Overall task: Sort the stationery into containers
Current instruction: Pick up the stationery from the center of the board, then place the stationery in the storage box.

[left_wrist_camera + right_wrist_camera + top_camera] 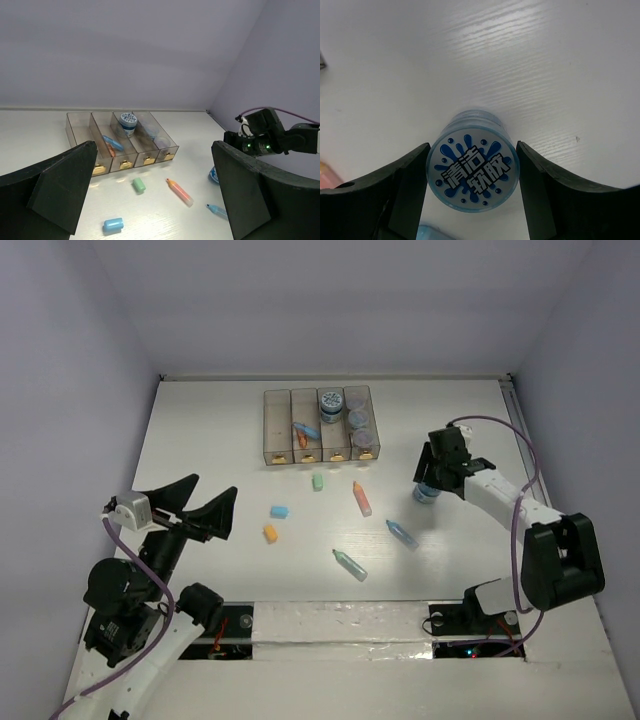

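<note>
A round jar with a blue splash lid stands on the table at the right. My right gripper straddles it, both pads against its sides. Loose on the table lie a green eraser, an orange marker, a blue marker, a teal marker, a blue eraser and an orange eraser. The row of containers at the back holds markers and jars. My left gripper hangs open above the left side, holding nothing.
Pale lavender walls close the table at the back and sides. The right arm's purple cable loops above its forearm. In the left wrist view, the containers, green eraser, orange marker and blue eraser lie ahead of my left gripper.
</note>
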{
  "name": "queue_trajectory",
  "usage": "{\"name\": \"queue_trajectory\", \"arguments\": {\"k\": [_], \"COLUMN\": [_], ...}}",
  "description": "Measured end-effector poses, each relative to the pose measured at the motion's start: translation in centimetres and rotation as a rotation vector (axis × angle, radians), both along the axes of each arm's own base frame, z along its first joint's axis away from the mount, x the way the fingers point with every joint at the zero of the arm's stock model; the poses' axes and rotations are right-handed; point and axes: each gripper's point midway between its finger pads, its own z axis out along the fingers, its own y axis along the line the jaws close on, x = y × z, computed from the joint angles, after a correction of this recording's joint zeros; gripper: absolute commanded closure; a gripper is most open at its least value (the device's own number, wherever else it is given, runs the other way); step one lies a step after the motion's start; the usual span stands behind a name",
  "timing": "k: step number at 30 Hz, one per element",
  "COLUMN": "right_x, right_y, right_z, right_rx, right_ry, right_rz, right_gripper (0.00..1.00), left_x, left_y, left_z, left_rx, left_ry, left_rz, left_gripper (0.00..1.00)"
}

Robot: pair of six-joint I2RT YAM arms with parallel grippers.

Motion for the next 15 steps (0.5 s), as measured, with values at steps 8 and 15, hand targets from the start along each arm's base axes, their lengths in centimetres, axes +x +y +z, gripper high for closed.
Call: {"name": "queue_trajectory", "arguments": {"k": [8,15], "right_x": [4.3,10.5], "right_y": [7.5,17.3], "right_z": [8.5,15.1], "right_rx": [0.12,0.208], "right_ry": [-0.177,-0.351], "right_rz": [0.268,0.508], "right_gripper": [0.63,0.63], "left_x": [0.3,1.5], "left_y": [-0.1,-0.6], "left_z": [-0.2,-1.0], "left_rx": [0.007,0.035], "left_ry": [0.012,0.053], "left_rz": [0.003,0.014], "left_gripper": [0.01,0.01]}}
